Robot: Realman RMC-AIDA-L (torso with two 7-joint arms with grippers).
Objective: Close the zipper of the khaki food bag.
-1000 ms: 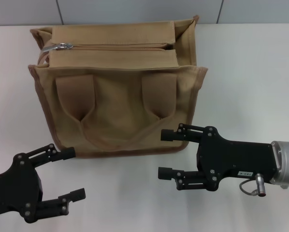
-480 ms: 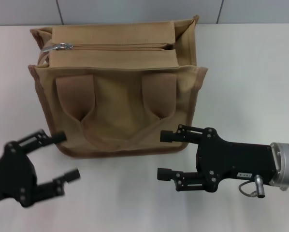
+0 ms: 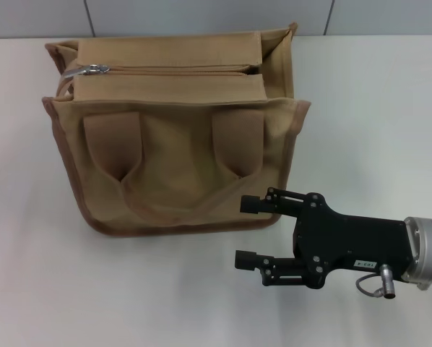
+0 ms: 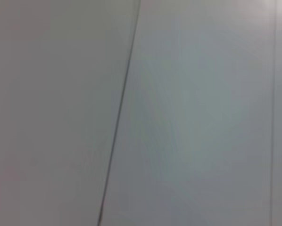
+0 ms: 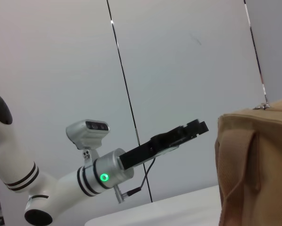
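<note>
The khaki food bag (image 3: 176, 144) stands on the white table, its two handle straps folded down over the front. The zipper (image 3: 173, 70) runs across the top between two flaps. Its silver pull tab (image 3: 93, 69) lies at the bag's left end. My right gripper (image 3: 246, 231) is open and empty, low over the table just in front of the bag's front right corner. My left gripper (image 5: 200, 126) shows only in the right wrist view, raised in the air to the side of the bag (image 5: 254, 165). The pull tab (image 5: 263, 106) shows there on the bag's top edge.
The white table (image 3: 368, 108) spreads out around the bag. Grey wall panels (image 3: 201, 14) stand right behind it. The left wrist view shows only a wall panel seam (image 4: 120, 117).
My left gripper has moved from the table's front left corner out of the head view. My right gripper has stayed in place. The bag has not moved.
</note>
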